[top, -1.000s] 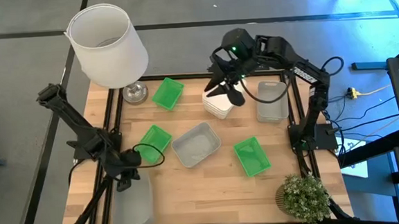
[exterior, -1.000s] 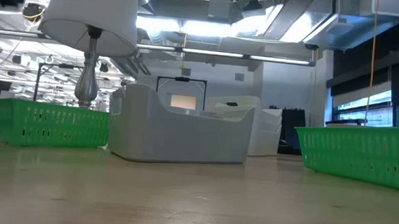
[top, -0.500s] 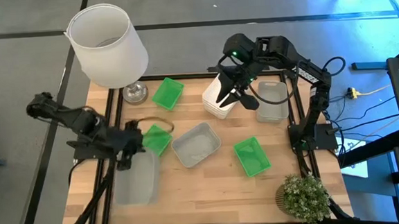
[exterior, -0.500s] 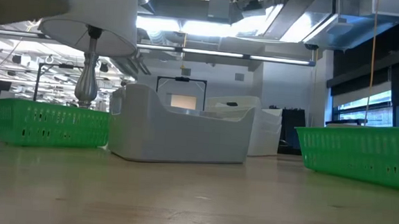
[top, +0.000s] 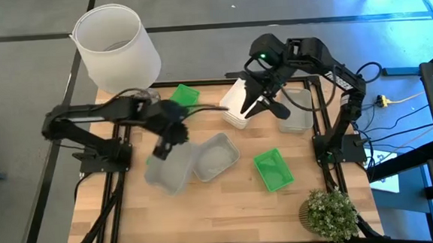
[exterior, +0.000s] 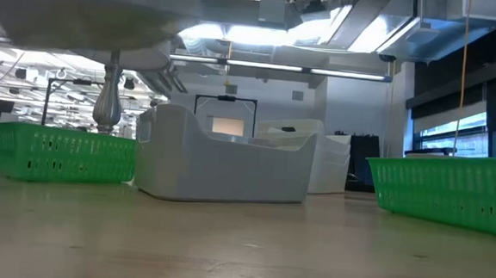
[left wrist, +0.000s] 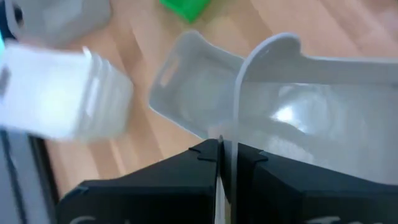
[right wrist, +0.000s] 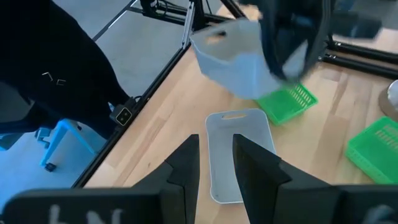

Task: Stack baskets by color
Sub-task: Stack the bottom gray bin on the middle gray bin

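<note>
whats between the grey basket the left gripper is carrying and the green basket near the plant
In the high view, another grey basket lies between the carried grey basket, held by the left gripper, and that green basket; a strip of bare table follows.

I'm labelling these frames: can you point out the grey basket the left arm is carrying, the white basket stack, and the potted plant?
carried grey basket (top: pixel 167 168): high view, its translucent floor.
white basket stack (top: pixel 234 104): high view, top basket's visible floor.
potted plant (top: pixel 330 212): high view, middle of the foliage.

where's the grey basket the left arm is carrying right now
In the high view, the left gripper holds the grey basket left of centre, beside the grey basket on the table.
</note>
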Available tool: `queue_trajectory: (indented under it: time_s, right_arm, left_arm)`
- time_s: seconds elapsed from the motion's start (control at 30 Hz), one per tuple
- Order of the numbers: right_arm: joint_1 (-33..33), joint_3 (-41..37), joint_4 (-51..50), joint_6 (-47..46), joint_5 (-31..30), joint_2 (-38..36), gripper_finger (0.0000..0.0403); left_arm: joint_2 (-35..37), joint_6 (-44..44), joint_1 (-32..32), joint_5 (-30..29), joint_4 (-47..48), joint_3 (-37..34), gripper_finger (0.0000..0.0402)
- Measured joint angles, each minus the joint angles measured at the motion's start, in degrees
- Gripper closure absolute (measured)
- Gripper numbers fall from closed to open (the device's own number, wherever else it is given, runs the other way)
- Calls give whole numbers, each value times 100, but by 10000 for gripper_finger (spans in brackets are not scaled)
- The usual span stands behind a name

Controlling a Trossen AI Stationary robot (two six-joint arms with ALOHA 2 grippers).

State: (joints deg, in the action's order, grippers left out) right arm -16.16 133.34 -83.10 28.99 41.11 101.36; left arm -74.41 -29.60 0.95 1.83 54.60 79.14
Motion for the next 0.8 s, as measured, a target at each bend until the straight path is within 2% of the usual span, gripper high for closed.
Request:
queue_trajectory:
  time_s: [0.27, 0.4, 0.53, 0.8]
  right_arm:
    - [0, 9, 11, 0, -94, -306, 306]
    - [0, 9, 8, 0, -93, -359, 306]
    - [0, 9, -12, 0, -95, -374, 306]
    - [-2, 8, -126, 0, -97, -376, 306]
  left_arm:
    - [-1497, -1772, 565, 451, -178, 1286, 401]
    - [-2236, -2155, 651, 802, -322, 1735, 402]
    - [-2800, -2610, 636, 823, -318, 2058, 402]
    - [-3270, -2602, 639, 980, 78, 2187, 401]
